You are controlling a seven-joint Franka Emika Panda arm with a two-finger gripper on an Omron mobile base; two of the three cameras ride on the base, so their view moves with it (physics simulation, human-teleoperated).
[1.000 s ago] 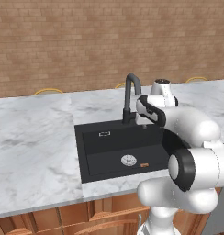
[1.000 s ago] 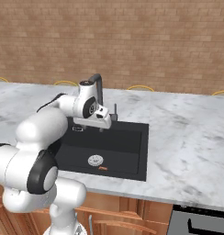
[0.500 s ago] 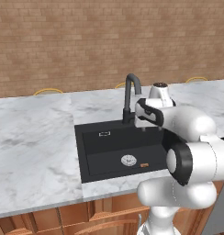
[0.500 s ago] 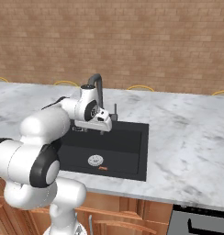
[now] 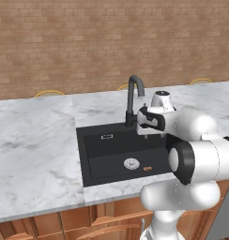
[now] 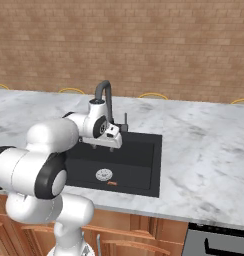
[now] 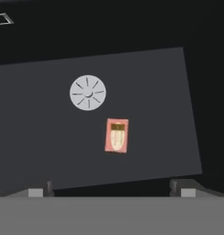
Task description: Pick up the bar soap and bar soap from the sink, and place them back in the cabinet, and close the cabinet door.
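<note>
My end effector [image 7: 114,186] hangs above the black sink [image 5: 95,159], its two finger tips [image 7: 40,190] spread wide apart at the bottom of the hand view with nothing between them, so it is released. In the left base view my end effector [image 5: 145,133] sits just right of the dark faucet [image 5: 133,96], over the back right part of the basin; in the right base view it [image 6: 113,145] is just below and in front of the faucet [image 6: 105,97]. A salmon-pink bar soap [image 7: 117,135] lies flat on the sink floor [image 7: 40,137], close to the round silver drain [image 7: 87,92] but not touching it. From the base cameras the same soap shows as a small orange-pink fleck [image 5: 147,168] beside the drain [image 5: 131,163], near the front wall of the sink. The basin is set into a white marble desk [image 5: 36,154] before a brick wall [image 5: 88,42].
</note>
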